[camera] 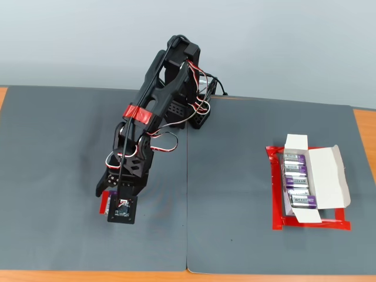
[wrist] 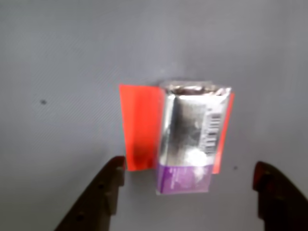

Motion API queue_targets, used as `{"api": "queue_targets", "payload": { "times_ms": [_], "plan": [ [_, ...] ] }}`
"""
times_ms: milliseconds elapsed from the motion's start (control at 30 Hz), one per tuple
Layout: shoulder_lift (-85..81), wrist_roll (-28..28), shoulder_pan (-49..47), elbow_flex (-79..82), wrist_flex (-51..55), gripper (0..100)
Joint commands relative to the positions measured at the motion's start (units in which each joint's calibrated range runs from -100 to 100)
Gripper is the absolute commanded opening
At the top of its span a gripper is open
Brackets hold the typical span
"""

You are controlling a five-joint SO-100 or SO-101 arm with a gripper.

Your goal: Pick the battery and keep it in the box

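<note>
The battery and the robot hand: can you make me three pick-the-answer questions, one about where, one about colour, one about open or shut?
1. Where does the battery lie?
A. On the red tape patch
B. Inside the box
C. On bare wood

2. What colour is the battery's near end in the wrist view?
A. Green
B. Purple
C. Yellow

3. How is the gripper?
A. Shut on the battery
B. Open, a finger at each side of the battery
C. Holding the box

Answers:
1 A: the wrist view shows red tape under the battery and out past its left side.
2 B: below the silver body there is a purple band.
3 B: the two dark fingers stand wide apart and touch nothing.
</note>
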Motion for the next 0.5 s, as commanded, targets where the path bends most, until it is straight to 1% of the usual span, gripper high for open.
{"api": "queue_targets", "payload": {
  "times_ms": [0,467],
  "plan": [
    [0.96,-0.13,1.10,-3.60,-0.48,31],
    [5.12,0.19,2.14,-5.77,-0.31,31]
  ]
}}
